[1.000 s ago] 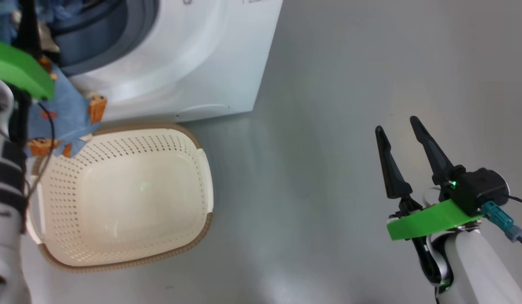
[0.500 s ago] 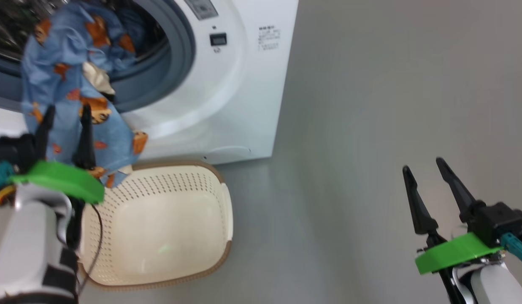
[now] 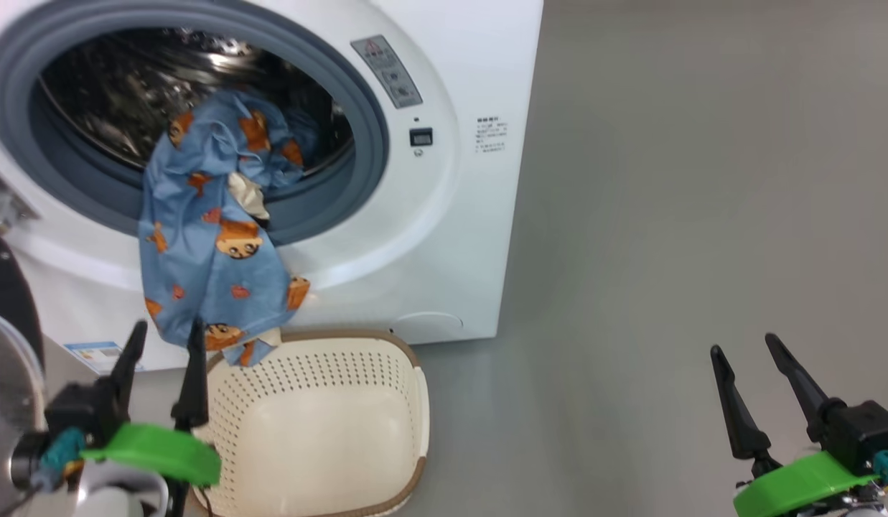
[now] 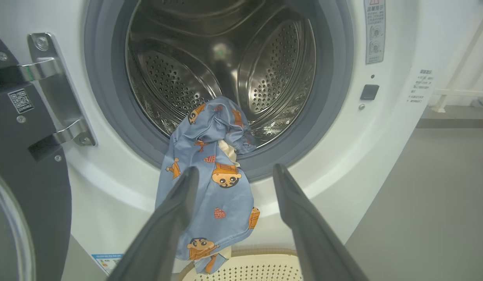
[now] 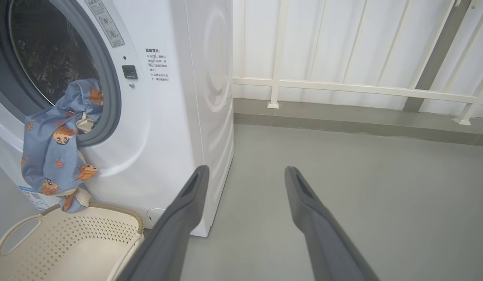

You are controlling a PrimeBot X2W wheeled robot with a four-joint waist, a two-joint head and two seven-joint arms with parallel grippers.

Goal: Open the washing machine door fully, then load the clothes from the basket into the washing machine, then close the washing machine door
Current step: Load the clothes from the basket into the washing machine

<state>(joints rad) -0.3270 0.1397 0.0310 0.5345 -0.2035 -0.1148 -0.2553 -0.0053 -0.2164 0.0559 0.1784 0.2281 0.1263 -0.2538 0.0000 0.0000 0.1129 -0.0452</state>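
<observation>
Head view: the washer [image 3: 479, 237] has its door [image 3: 6, 301] open at the left. The clothes [image 3: 207, 266] hang half out of the drum [image 3: 128, 93] over the grey ring [image 3: 372, 165], and their lower end is just above the basket [image 3: 307, 366], whose bare bottom shows. The left claw [image 3: 169, 324] is open near the hanging cloth and grips nothing. The right claw [image 3: 743, 343], open too, is well apart over the floor [image 3: 666, 215].

Left wrist view: the top of the clothes lies inside the drum's mouth, and the door hinge [image 4: 57, 89] is clear.

Right wrist view: a white railing [image 5: 343, 86] stands behind the washer, and one basket handle [image 5: 15, 230] shows.
</observation>
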